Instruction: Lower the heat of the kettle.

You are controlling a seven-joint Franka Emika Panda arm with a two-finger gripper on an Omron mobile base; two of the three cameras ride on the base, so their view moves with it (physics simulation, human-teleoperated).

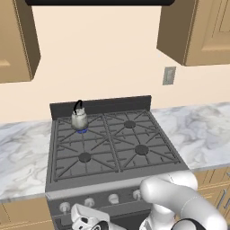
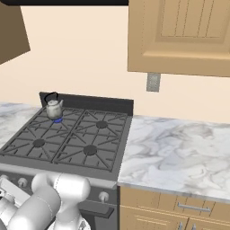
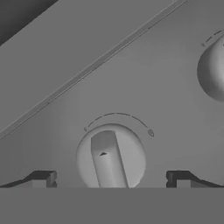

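The gripper (image 3: 109, 178) sits right up against the stove's front panel (image 3: 144, 83), its 2 dark fingertips (image 3: 41, 178) spread wide and empty, 1 on each side of a round grey knob (image 3: 110, 158). That knob is smooth and disc-shaped, with a raised flat bar across its face carrying a small dark arrow mark; the bar runs nearly along the hand's up-down line, leaning slightly. A thin dashed arc curves over the knob on the matte grey panel. The fingertips stand beside the knob's rim, not pressing it. Up and to the hand's right, a second rounded knob (image 3: 213, 70) bulges at the edge.

From the base cameras, the hand (image 1: 87, 221) hangs low in front of the knob row (image 1: 101, 201), white shell and dark joints.

The kettle (image 1: 79, 118) is well beyond the hand, up on the stove top's back burner, a small rounded silver metal body with a thin black arched handle. A blue ring (image 1: 81, 130) shows beneath it. It rests on the dark cast grate (image 1: 112, 143), 4 burners in all, with veined marble counter (image 1: 202, 130) flanking.
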